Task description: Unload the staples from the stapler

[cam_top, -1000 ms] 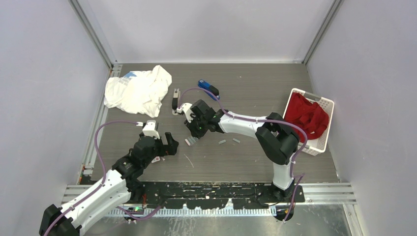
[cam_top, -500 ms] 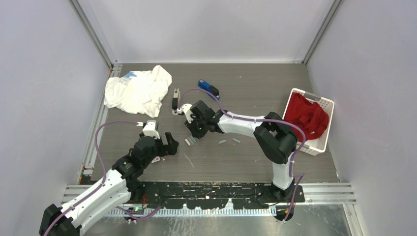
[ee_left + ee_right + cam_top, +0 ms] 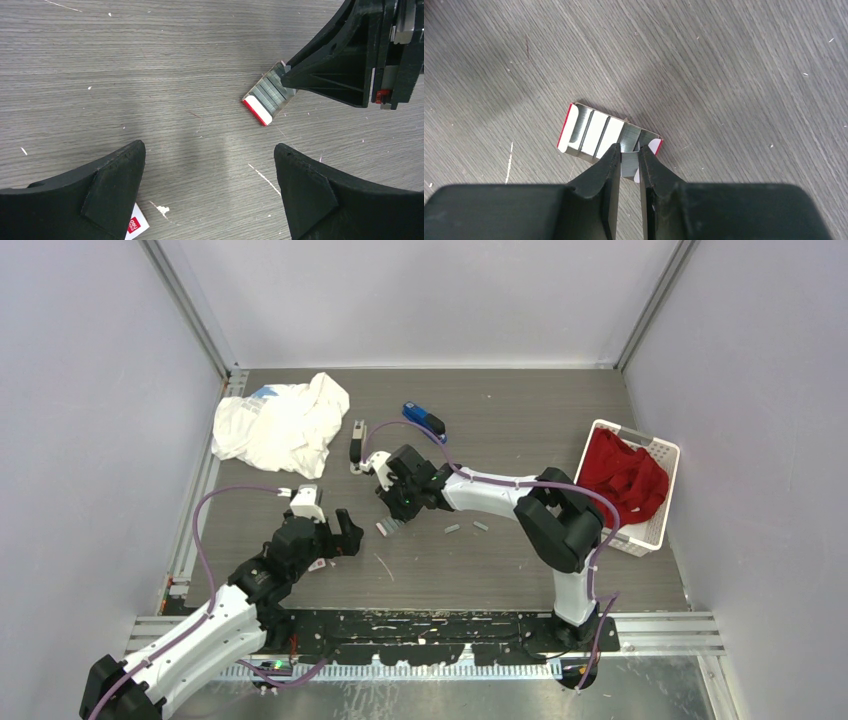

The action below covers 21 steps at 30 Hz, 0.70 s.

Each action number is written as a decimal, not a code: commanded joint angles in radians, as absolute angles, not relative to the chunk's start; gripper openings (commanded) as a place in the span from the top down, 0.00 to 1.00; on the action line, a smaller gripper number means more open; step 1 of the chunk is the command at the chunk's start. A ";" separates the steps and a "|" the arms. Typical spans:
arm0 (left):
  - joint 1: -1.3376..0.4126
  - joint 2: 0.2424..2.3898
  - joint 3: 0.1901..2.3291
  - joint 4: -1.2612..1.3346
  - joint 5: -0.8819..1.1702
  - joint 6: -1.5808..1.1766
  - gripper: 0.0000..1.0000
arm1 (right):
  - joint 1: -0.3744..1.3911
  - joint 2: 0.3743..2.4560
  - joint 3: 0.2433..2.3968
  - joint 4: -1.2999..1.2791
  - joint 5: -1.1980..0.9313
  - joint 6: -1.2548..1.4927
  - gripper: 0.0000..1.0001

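My right gripper (image 3: 629,150) is shut on a short silvery strip of staples (image 3: 629,165), held right over one end of a small open white-and-red box (image 3: 594,131) with more strips in it. The top view shows this gripper (image 3: 392,508) above the box (image 3: 388,527) at mid-table. Two loose staples strips (image 3: 452,530) (image 3: 481,526) lie just right of it. A black-and-silver stapler (image 3: 355,445) lies further back. My left gripper (image 3: 209,147) hangs open over bare table, a little short of the box (image 3: 267,95).
A white cloth (image 3: 280,420) lies at the back left. A blue-and-black object (image 3: 423,420) sits behind the right arm. A white basket (image 3: 655,530) with red cloth (image 3: 625,478) stands at the right edge. A white-and-red scrap (image 3: 136,225) lies by my left finger.
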<state>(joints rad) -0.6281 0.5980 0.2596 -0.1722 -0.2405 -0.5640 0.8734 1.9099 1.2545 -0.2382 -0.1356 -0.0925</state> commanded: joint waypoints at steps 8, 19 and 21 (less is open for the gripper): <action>-0.624 0.591 0.281 -0.129 -0.248 -0.554 0.01 | 0.877 1.910 1.304 -0.216 -0.117 -0.100 0.77; -0.624 0.591 0.287 -0.132 -0.248 -0.549 0.01 | 0.877 1.912 1.307 -0.224 -0.115 -0.106 0.73; -0.623 0.591 0.288 -0.133 -0.248 -0.548 0.01 | 0.877 1.913 1.307 -0.226 -0.115 -0.106 0.72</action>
<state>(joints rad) -0.6281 0.5980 0.2596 -0.1722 -0.2405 -0.5636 0.8734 1.9186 1.2648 -0.2413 -0.1265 -0.0994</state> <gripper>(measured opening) 0.991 0.277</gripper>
